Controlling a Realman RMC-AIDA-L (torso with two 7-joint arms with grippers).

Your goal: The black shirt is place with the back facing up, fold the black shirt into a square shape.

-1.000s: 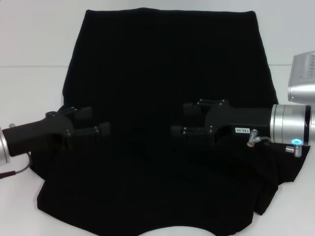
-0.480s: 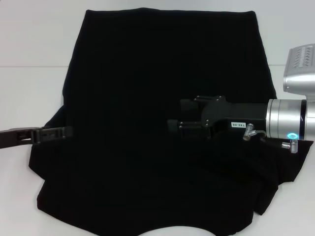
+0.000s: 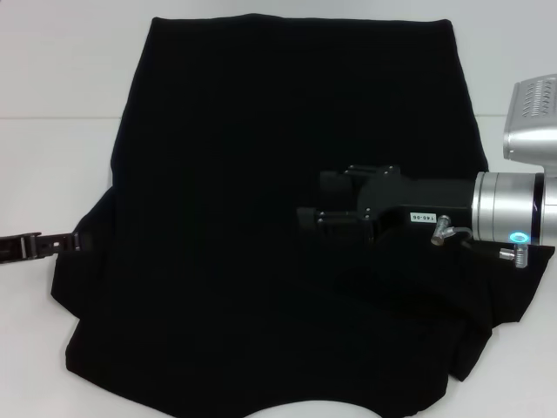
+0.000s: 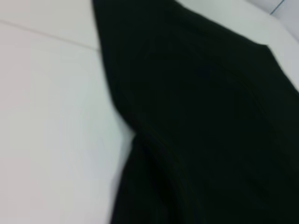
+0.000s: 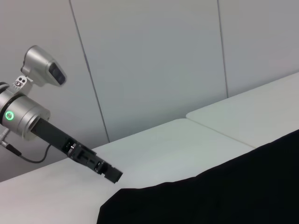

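The black shirt (image 3: 261, 131) lies spread flat on the white table (image 3: 52, 157), with its hem at the far side and its neck cut-out at the near edge. My right gripper (image 3: 315, 200) hovers over the shirt's right-middle part with its fingers apart and nothing between them. My left gripper (image 3: 74, 239) is at the shirt's left edge, seen edge-on and low to the table. It also shows in the right wrist view (image 5: 113, 176), just off the shirt's edge (image 5: 224, 186). The left wrist view shows the shirt's side and sleeve fold (image 4: 210, 116).
The silver right forearm (image 3: 513, 218) reaches in from the right over a bunched right sleeve (image 3: 487, 305). A table seam (image 3: 52, 117) runs across behind the shirt. Bare table (image 4: 46, 116) lies to the left of the shirt. Wall panels (image 5: 163, 56) stand behind.
My left gripper has pulled back leftward from over the shirt to its left edge and turned edge-on. My right gripper has shifted slightly left and stays over the shirt.
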